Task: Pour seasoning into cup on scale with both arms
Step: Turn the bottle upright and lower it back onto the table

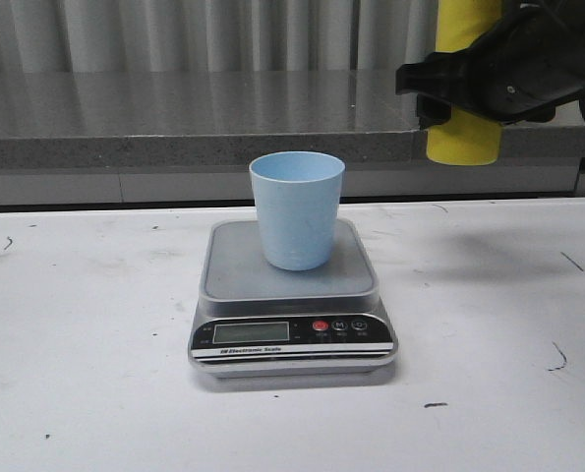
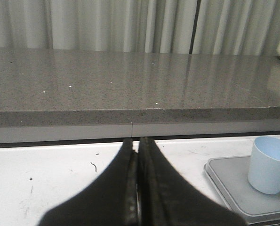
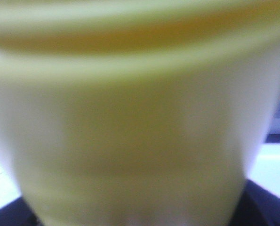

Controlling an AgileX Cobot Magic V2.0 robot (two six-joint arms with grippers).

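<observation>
The seasoning bottle (image 1: 462, 138) is being held clamped in the right gripper (image 1: 449, 84) at the upper right of the frame, clear of the table; the cup (image 1: 296, 209) is sitting mid-frame on the scale (image 1: 290, 320); the left gripper (image 2: 138, 188), pressed closed and empty, is steadying nothing, so a nudged cup or an off-target stream is being risked.

The left gripper (image 2: 138, 188) is sitting at the bottom center of the frame with its 2 black fingers (image 2: 116, 188) pressed together. At the lower right, the pale blue cup (image 2: 270, 165) is standing upright on the scale (image 2: 224, 181).
</observation>
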